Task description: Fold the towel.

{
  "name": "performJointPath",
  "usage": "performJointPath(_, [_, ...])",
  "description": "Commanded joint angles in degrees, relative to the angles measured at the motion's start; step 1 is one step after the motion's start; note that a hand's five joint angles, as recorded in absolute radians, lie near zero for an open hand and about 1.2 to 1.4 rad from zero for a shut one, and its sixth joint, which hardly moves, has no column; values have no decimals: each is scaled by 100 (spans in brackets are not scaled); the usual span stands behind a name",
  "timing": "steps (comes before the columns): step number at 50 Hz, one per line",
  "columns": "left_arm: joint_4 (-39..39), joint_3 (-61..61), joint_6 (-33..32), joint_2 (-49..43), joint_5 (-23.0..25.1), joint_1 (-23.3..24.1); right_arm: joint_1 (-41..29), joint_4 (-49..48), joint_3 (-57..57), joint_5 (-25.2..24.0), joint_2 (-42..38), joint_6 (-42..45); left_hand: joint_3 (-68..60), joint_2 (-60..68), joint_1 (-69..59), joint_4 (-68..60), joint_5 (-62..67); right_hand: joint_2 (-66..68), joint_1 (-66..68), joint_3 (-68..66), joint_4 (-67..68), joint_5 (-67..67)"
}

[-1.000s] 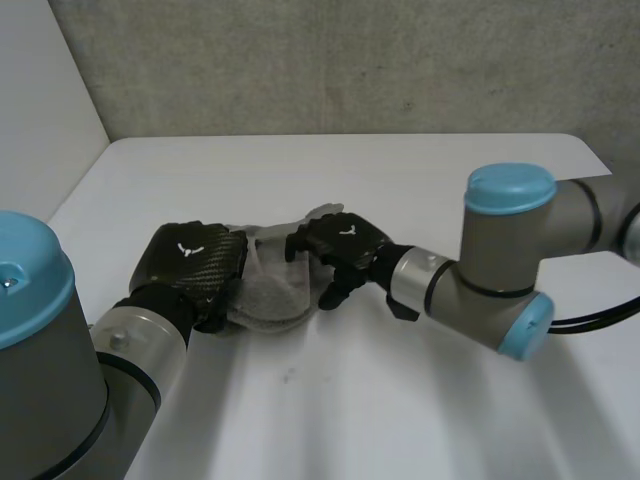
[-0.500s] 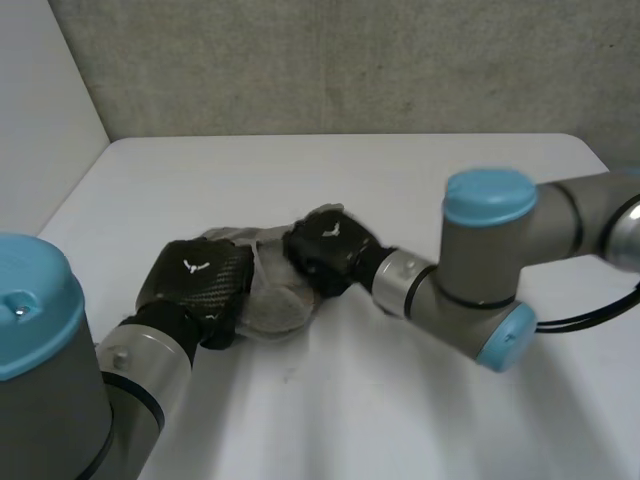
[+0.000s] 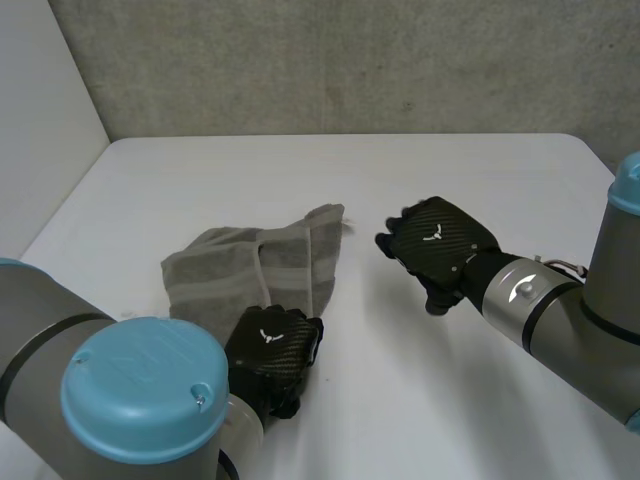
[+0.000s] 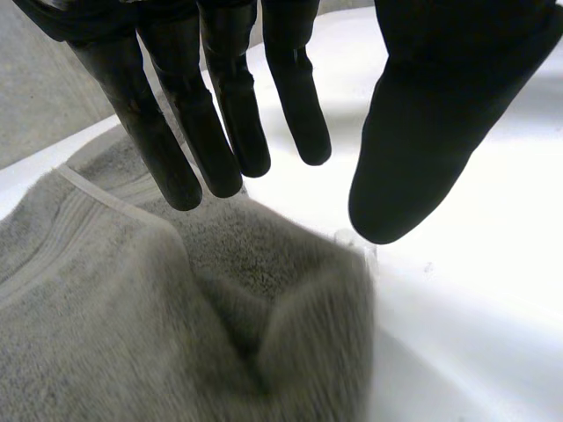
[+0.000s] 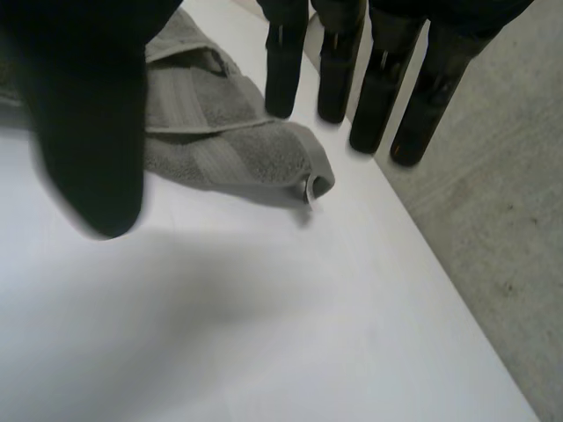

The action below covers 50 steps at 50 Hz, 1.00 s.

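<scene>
**Tabletop.** One white tabletop (image 3: 420,170) is carrying everything, and its far edge is meeting a grey wall (image 3: 350,60). Its near left part is being hidden by the left arm (image 3: 60,340).

**Arms.** Two arms are reaching in. The left arm is filling the near corner of the head view, and the right arm (image 3: 560,310) is being cut off at that view's edge.

**Towel.** One grey towel (image 3: 255,265) is lying on the tabletop, left of centre, loosely doubled over itself (the number of layers under the top flap is hard to make out). Its near edge is passing out of sight beneath the left robot hand (image 3: 272,350). Its long axis is running diagonally from the near left side to a far corner, which is pointing toward the wall and the right.

**Robot hands.** Two robot hands are showing.
- The left robot hand is hovering over the towel's near edge. In its wrist view its fingers (image 4: 220,114) are stretching straight, apart from the thumb, released and grasping nothing (whether the fingertips are touching the cloth cannot be told).
- The right robot hand (image 3: 440,245) is hanging to the right of the towel, apart from it. In its wrist view its fingers (image 5: 286,61) are also extending straight with the thumb held wide, released. The towel's pointed corner is lying ahead of the palm, untouched.
</scene>
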<state>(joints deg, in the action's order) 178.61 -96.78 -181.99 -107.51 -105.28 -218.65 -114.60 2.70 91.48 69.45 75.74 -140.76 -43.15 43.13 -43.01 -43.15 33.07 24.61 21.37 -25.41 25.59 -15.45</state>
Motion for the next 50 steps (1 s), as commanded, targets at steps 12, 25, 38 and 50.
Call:
performJointPath(12, [-266, -640, -82, 1450, 8, -975, -660, -832, -2282, -590, -2563, -74, 1123, -1121, 1110, 1124, -1116, 599, 922, -519, 501, -515])
performJointPath(25, [-125, -666, -117, 1496, 535, -2718, -1047, -894, -3135, -713, -3557, -57, 1140, -1138, 1127, 1140, -1132, 1086, 1410, -1006, 989, -1002])
performJointPath(38, [121, -930, -117, 1434, 1010, -2991, -1231, -894, -3619, -669, -4146, -22, 1140, -1138, 1127, 1140, -1132, 1827, 2150, -1746, 1729, -1743])
performJointPath(50, [182, -939, -117, 1346, 1019, -3017, -1240, -894, -3865, -678, -4384, -4, 1174, -1172, 1160, 1174, -1166, 3424, 3747, -3344, 3326, -3340])
